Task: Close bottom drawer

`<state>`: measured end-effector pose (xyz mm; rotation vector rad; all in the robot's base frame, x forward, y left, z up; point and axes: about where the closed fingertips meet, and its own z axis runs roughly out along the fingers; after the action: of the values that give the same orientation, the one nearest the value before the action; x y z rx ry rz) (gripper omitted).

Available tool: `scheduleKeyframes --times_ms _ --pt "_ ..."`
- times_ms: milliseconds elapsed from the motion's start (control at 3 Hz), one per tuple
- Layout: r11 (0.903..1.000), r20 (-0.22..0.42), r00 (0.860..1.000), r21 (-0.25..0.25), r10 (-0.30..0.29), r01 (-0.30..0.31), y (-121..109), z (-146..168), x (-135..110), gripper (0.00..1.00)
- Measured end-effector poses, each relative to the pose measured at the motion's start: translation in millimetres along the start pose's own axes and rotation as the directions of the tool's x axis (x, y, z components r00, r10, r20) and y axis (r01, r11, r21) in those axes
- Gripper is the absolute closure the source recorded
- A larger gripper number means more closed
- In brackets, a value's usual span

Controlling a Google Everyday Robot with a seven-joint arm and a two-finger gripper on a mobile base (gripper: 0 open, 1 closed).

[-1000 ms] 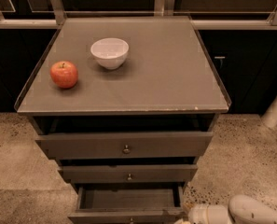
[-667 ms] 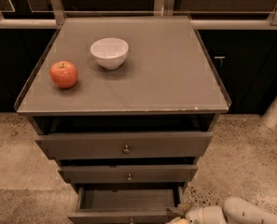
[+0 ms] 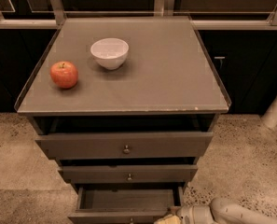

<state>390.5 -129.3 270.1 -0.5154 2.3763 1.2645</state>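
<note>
Speckled floor (image 3: 243, 164) runs round a grey three-drawer table (image 3: 170, 83), with dark cabinets behind it. On the table top, a red apple (image 3: 64, 74) sits toward 9 o'clock and a white bowl (image 3: 109, 53) toward 11 o'clock, near each other but apart.

In the camera view, the bottom drawer (image 3: 128, 199) is at 6 o'clock, pulled out so its empty inside shows, with its slim front cut by the lower edge. The middle drawer (image 3: 128, 173) and the top drawer (image 3: 124, 144) above it look nearly shut.

The change is in the arm. Over the last second its pale forearm has slid in from 4 o'clock toward 5 o'clock. The pincer (image 3: 169, 219) now lies just beside the right end of the bottom drawer's front, where before it stood clearly farther right. Whether it touches the front, I cannot tell, but it is wide open. It has hold of nothing that shows.

The drawer itself has not moved, so the closing looks about to begin, not yet under way. The approach seems nearly finished. A push away from the camera should come next.
</note>
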Motion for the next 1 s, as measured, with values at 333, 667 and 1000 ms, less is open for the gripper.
scheduleKeyframes --times_ms 333,667,1000 --pt "1.0000 0.003 1.000 0.000 0.002 -0.002 -3.4 2.5 -0.8 0.19" --pt "1.0000 0.003 1.000 0.000 0.002 -0.002 -3.3 2.6 -0.7 0.43" --pt "1.0000 0.003 1.000 0.000 0.002 -0.002 -3.3 2.6 -0.7 0.65"
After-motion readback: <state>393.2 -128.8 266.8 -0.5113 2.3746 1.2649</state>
